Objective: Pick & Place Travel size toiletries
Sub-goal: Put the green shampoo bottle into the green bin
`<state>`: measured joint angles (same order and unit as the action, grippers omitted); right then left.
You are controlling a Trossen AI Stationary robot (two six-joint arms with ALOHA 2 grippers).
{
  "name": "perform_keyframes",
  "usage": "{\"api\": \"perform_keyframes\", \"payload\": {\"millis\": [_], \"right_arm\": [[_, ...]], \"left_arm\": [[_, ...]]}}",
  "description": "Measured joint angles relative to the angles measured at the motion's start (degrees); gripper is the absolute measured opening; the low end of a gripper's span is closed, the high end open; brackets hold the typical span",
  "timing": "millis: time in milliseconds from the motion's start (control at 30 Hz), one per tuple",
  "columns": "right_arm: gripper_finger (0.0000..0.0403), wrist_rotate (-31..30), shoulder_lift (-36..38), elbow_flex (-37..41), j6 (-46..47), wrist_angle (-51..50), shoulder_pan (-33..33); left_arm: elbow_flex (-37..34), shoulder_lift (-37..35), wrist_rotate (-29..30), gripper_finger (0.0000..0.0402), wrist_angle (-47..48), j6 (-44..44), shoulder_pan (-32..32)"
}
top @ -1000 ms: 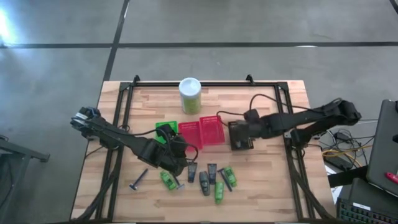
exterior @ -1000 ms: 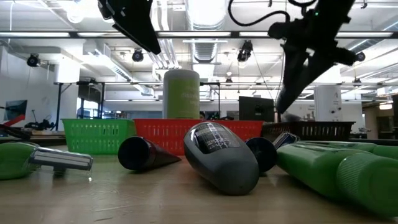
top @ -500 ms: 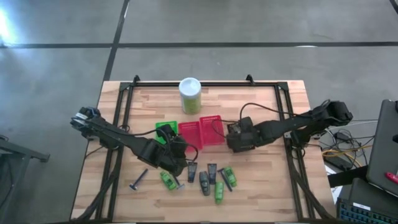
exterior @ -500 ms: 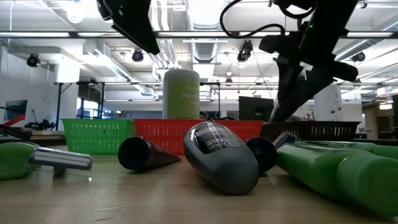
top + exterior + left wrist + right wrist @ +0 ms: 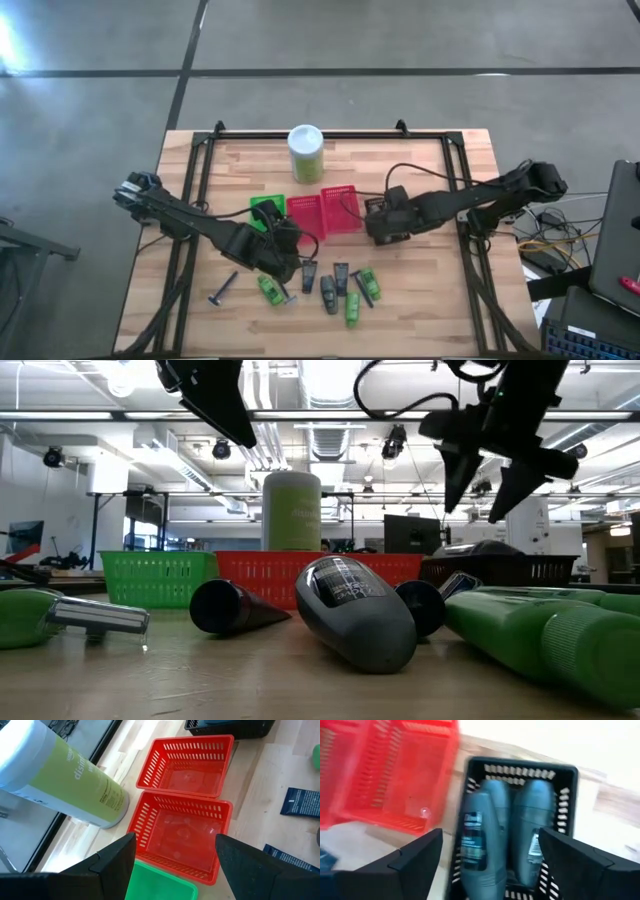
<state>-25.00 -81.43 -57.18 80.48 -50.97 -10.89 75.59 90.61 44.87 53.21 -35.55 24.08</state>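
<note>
Right gripper (image 5: 492, 485): fingers spread, holding nothing, poised just above the black basket (image 5: 520, 775).
Black basket: three dark grey bottles (image 5: 477, 845) lie inside; it sits beside the red basket (image 5: 325, 213).
Left gripper (image 5: 283, 252): fingers spread wide, empty, hanging over the table's near middle, next to the green basket (image 5: 264, 210).
Loose toiletries: green tubes (image 5: 352, 308), a dark grey oval bottle (image 5: 355, 610), black flat tubes (image 5: 309, 277) and three razors (image 5: 222, 290) lie scattered at the table's front.
Surface: pale wood-plank table (image 5: 440, 310) with a black frame; a tall pale-green canister (image 5: 305, 153) stands at the back.
Room: grey concrete floor, ceiling lights and ducts overhead.
</note>
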Motion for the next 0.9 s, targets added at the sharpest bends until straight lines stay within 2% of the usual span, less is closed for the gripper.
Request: {"api": "perform_keyframes", "payload": {"millis": [100,200,367,433,500,633,733,800,900], "right_arm": [[0.0342,0.3,0.9,-2.9,-5.4,0.0,-0.5],[0.0351,2.5,1.1,-6.3,-10.2,-1.9,-0.5],[0.0349,6.0,0.7,-10.3,-14.2,-6.4,-0.4],[0.0343,8.2,0.7,-10.9,-18.6,-6.7,-0.7],[0.0336,10.6,0.8,-11.1,-22.8,-8.0,-1.3],[0.0322,13.2,1.1,-10.6,-31.1,-12.0,-2.9],[0.0313,13.3,1.5,-10.5,-30.8,-16.6,-3.6],[0.0307,13.3,2.1,-10.7,-28.8,-19.1,-3.9],[0.0297,13.4,4.3,-10.8,-25.0,-19.1,-4.8]], "left_arm": [[0.0,0.0,-3.6,0.0278,0.0,0.7,0.0],[0.0,0.0,-9.7,0.0277,-0.4,1.0,-0.3],[-2.1,0.0,-22.7,0.0277,-6.5,-2.5,-1.9],[-4.4,-0.1,-25.4,0.0277,-11.2,-2.6,-2.3],[-7.0,0.0,-26.9,0.0275,-17.0,3.0,-1.9],[-11.7,0.1,-34.5,0.027,-29.7,28.4,-0.7],[-12.6,0.4,-35.2,0.027,-33.3,42.9,-0.4],[-12.6,0.4,-35.0,0.027,-33.6,47.2,-0.7],[-11.7,0.4,-34.6,0.027,-30.6,47.4,-0.9]]}}
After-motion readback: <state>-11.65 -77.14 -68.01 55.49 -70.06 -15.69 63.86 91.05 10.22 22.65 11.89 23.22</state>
